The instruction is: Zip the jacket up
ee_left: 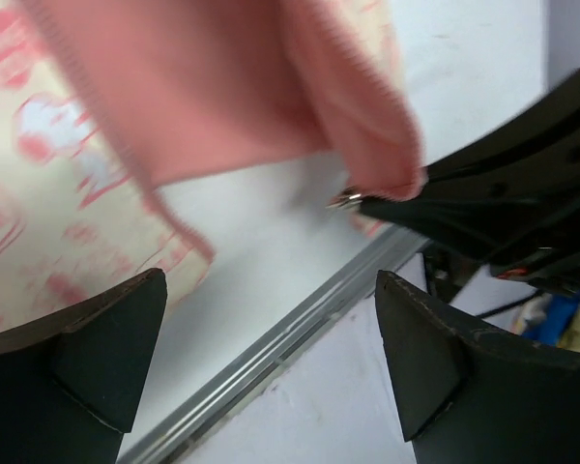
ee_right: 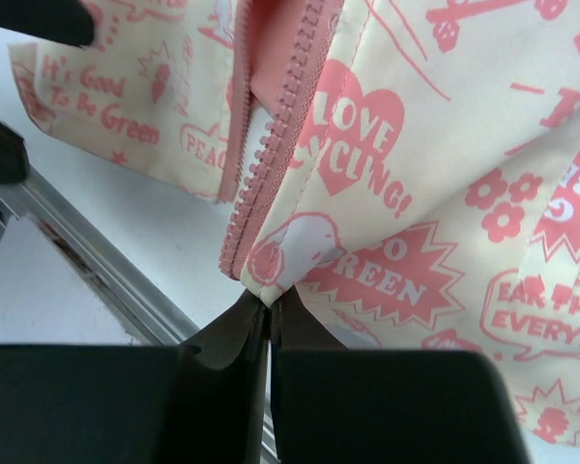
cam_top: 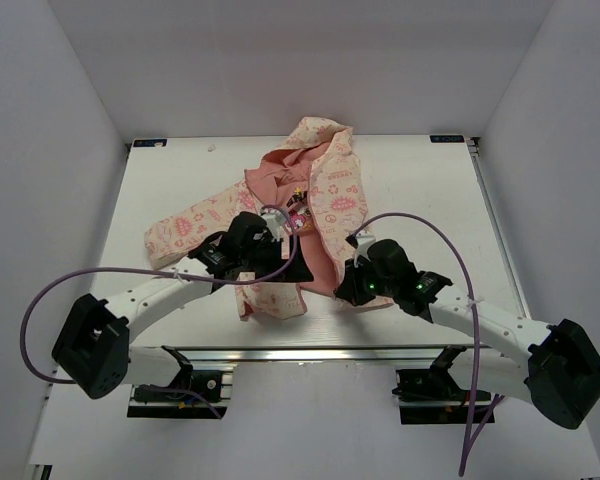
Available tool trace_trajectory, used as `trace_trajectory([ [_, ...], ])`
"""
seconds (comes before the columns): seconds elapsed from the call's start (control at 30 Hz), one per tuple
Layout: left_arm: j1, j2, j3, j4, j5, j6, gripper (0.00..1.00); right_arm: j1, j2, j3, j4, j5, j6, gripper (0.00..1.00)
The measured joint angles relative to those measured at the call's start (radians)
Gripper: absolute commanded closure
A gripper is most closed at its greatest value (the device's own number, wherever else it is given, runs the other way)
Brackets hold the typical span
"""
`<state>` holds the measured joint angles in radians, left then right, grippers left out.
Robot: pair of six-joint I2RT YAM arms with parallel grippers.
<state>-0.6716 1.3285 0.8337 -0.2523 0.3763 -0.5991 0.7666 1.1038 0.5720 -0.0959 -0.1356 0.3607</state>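
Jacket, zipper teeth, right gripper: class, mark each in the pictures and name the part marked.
jacket [cam_top: 332, 190], top view, printed cream front panel
zipper teeth [ee_right: 282, 111], right wrist view, mid-row
right gripper [ee_right: 270, 311], right wrist view, between its shut fingertips

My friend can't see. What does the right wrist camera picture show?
The right arm's jaws are pinched shut on the bottom edge of a cream jacket with pink cartoons and words, right beside its pink zipper. The zipper is undone, and the white table shows behind.
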Motion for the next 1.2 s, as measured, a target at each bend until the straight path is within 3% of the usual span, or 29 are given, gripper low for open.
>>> trace_trajectory([
  [0.13,-0.031,-0.014,-0.011,-0.119,-0.109,-0.023,0.02,-0.004,-0.001,0.0,-0.04,-0.006,-0.005,1.0],
  [0.5,-0.098,0.221,0.058,-0.33,-0.325,-0.153,0.07,-0.006,0.017,0.015,-0.064,-0.005,-0.003,1.0],
  [1.1,-0.214,0.42,0.261,-0.51,-0.56,-0.31,0.12,-0.006,0.013,0.014,-0.067,0.055,0.024,1.0],
  [1.2,-0.228,0.452,0.292,-0.53,-0.58,-0.312,0.17,-0.006,0.006,0.009,-0.067,0.066,0.026,1.0],
])
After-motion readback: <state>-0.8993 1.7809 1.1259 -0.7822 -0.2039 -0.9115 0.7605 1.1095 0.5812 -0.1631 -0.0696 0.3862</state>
